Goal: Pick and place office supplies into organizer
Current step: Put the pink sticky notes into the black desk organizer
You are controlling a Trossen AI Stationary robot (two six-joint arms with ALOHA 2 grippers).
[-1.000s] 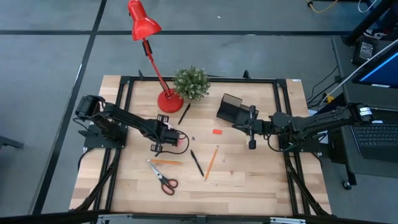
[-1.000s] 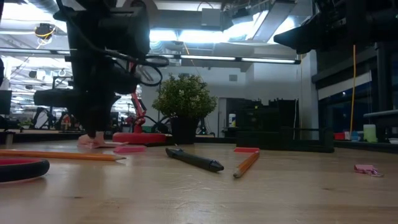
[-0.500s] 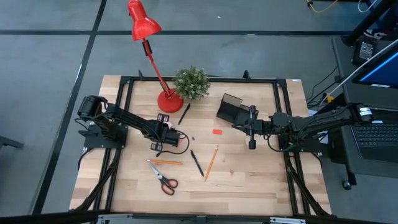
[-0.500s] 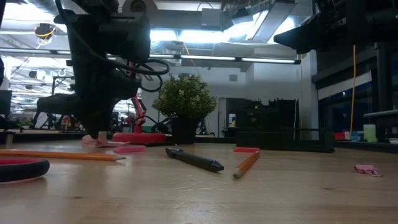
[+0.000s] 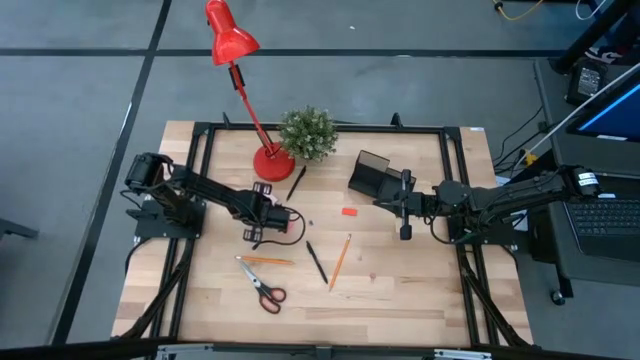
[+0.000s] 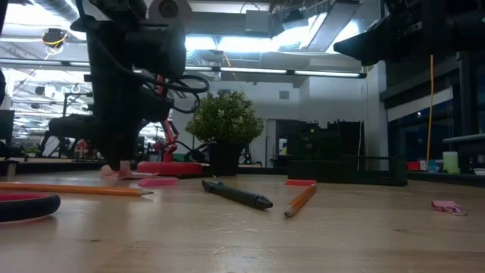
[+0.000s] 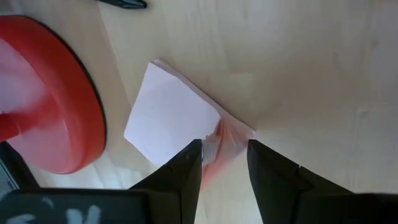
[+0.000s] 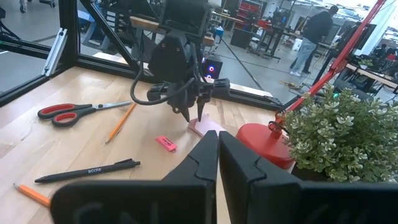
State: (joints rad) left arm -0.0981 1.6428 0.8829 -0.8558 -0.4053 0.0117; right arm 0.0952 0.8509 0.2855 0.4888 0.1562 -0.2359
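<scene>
My left gripper points steeply down at the pink sticky-note pad, which lies flat on the table beside the red lamp base. It is part open around the pad's corner. The black organizer stands at the far middle of the table. My right gripper hovers level and shut just right of it, holding nothing. Between the arms lie a red eraser, a black pen and an orange pencil. Another pencil and the red-handled scissors lie nearer the front. My left gripper has the pad's corner between its two fingers, coming steeply from above. The pink sheets there are buckled up between the fingertips. The rest of the pad lies flat on the table.
A red desk lamp leans over the far left and a green potted plant stands beside its base. A second black pen lies by the lamp base. The table's near right part is bare wood.
</scene>
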